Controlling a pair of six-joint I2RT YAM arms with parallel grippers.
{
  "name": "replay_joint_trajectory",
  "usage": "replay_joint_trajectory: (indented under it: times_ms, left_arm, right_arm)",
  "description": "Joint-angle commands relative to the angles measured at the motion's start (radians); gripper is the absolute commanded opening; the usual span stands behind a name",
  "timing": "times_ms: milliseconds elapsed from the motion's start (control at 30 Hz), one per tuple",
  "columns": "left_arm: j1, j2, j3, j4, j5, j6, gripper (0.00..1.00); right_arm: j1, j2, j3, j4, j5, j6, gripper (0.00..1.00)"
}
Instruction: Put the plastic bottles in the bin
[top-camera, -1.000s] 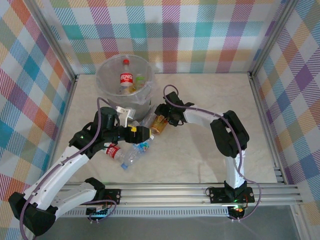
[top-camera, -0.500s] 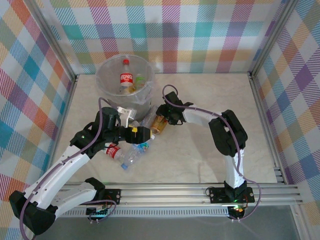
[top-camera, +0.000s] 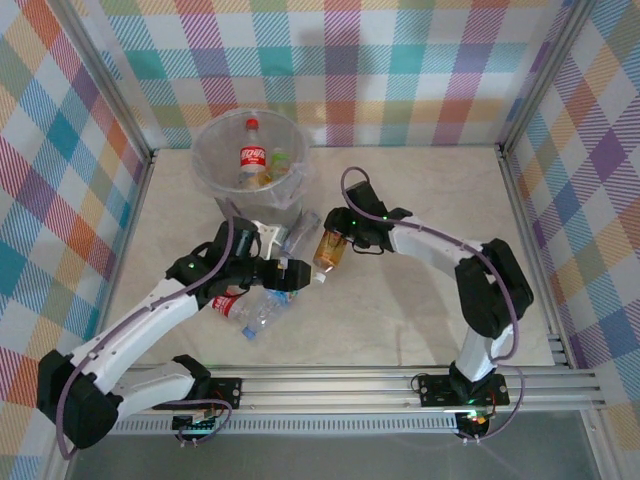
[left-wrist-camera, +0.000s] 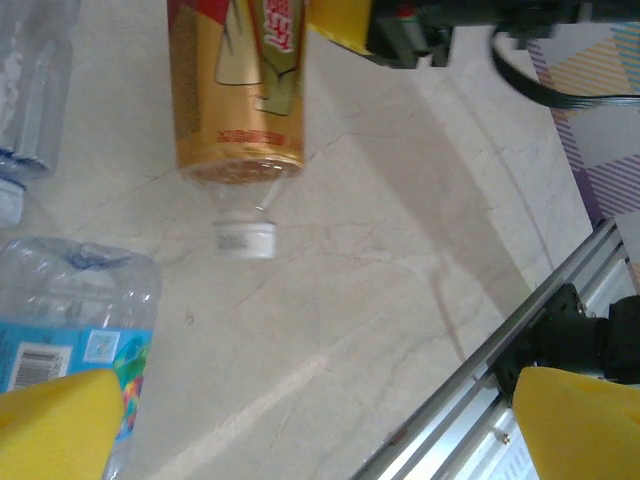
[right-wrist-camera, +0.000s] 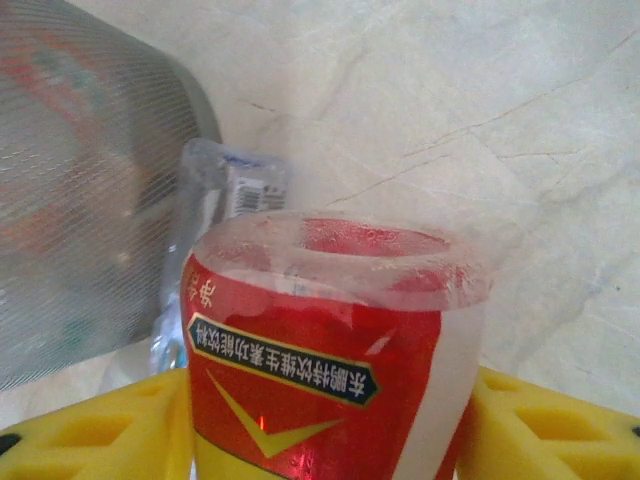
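My right gripper (top-camera: 341, 236) is shut on a plastic bottle (top-camera: 329, 251) with a gold and red label. It hangs cap down over the table, right of the bin (top-camera: 215, 160). In the right wrist view the bottle's base (right-wrist-camera: 330, 330) sits between my yellow pads (right-wrist-camera: 100, 430). My left gripper (top-camera: 291, 272) stands open just left of it, with nothing between its fingers (left-wrist-camera: 55, 425). The held bottle (left-wrist-camera: 238, 90) and its white cap (left-wrist-camera: 246, 240) hang in front of it. A blue-labelled bottle (top-camera: 266, 305) and a red-labelled one (top-camera: 228, 303) lie under my left arm.
The bin holds a cola bottle (top-camera: 250, 155) and others. A clear bottle (top-camera: 301, 231) lies against the bin's foot. Aluminium rails (top-camera: 400, 380) run along the near edge, and checked walls close in the table on three sides.
My right gripper has closed on the gold bottle and carried it a little right and up, away from the bin's foot. My left gripper has moved down, still open.
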Motion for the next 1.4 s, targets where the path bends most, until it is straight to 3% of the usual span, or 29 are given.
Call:
replay_joint_trajectory:
  times_ms: [0, 400, 567, 800, 1167, 1367]
  left_arm:
    - [-0.023, 0.05, -0.007, 0.108, 0.013, -0.016, 1.0]
    - [-0.066, 0.276, 0.055, 0.313, 0.052, -0.014, 1.0]
    - [-0.068, 0.337, 0.068, 0.429, 0.129, -0.051, 1.0]
    - [-0.087, 0.405, 0.098, 0.457, 0.198, -0.068, 1.0]
    - [-0.097, 0.39, 0.095, 0.435, 0.23, -0.079, 0.65]
    - [-0.096, 0.345, 0.099, 0.411, 0.199, -0.082, 0.61]
  right_arm:
    - [-0.005, -0.083, -0.03, -0.017, -0.045, -0.038, 0.61]
    - [-0.002, -0.256, -0.145, 0.006, -0.117, -0.009, 0.6]
    - [0.005, -0.315, -0.177, 0.012, -0.133, -0.002, 0.6]
    - [0.005, -0.368, -0.2, 0.016, -0.139, 0.005, 0.6]
    - [0.005, -0.383, -0.205, 0.004, -0.129, -0.003, 0.6]
    - [0.004, -0.414, -0.218, 0.008, -0.155, -0.017, 0.72]
